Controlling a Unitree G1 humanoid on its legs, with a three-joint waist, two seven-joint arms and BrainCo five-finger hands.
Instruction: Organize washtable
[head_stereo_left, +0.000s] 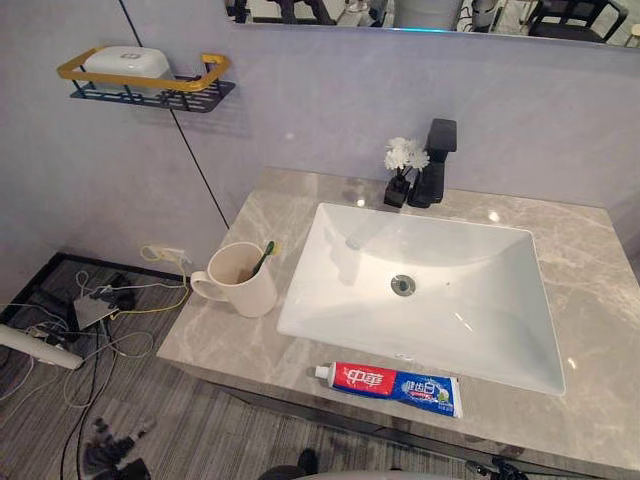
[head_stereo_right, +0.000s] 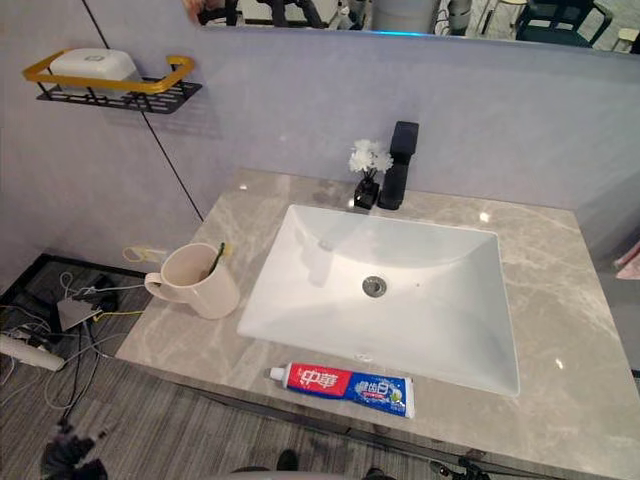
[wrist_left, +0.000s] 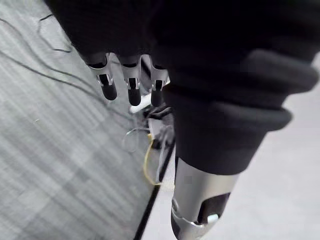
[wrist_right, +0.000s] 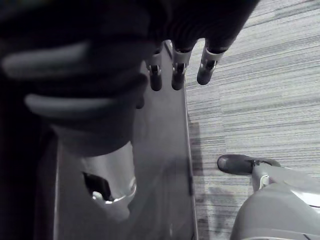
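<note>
My left hand (wrist_left: 133, 87) and right hand (wrist_right: 178, 74) hang with fingers relaxed, holding nothing. The red-and-blue toothpaste tube (head_stereo_left: 388, 387) lies along the grey marble worktop's (head_stereo_left: 592, 292) lower edge, just below the white rectangular basin (head_stereo_left: 335, 275). The cream mug (head_stereo_left: 240, 281) stands centre-left, and bare stone lies at right.

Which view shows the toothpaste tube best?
The left eye view, narrowly: the toothpaste tube lies whole and unobstructed on the countertop along the near edge of the sink. The right eye view shows it just as whole. The wrist views face the floor past the left hand and right hand.
</note>
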